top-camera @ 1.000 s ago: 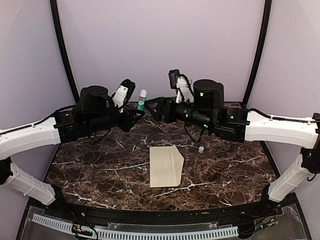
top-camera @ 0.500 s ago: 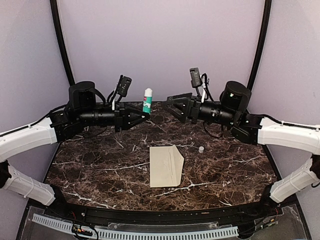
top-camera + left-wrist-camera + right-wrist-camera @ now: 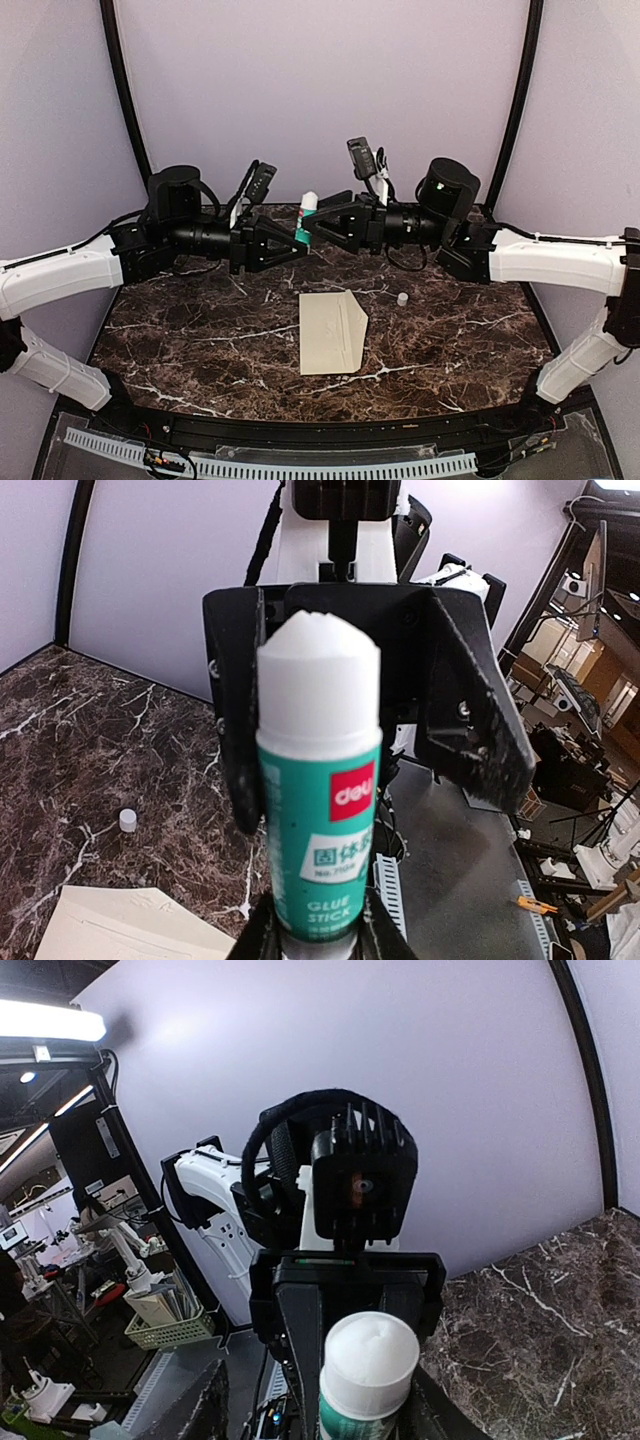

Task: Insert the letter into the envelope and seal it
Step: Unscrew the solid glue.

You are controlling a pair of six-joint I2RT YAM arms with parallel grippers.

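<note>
Gripped glue stick (image 3: 318,810) by base with left pincer (image 3: 296,243); flanked its tip with right pincer (image 3: 312,215), spread wide. Left envelope (image 3: 331,333) flat mid-surface (image 3: 200,340), letter unseen. Needed steady stick, gentle centred closing, no smearing

The top external camera sits high above the near edge, looking down and forward over the whole marble table (image 3: 200,350) from well back. The left wrist camera faces rightward, very close on the glue stick (image 3: 318,810) (a corner of the envelope (image 3: 130,925) shows bottom left), while the right wrist camera faces leftward, equally close on that stick's white tip; all three views share it.
</note>
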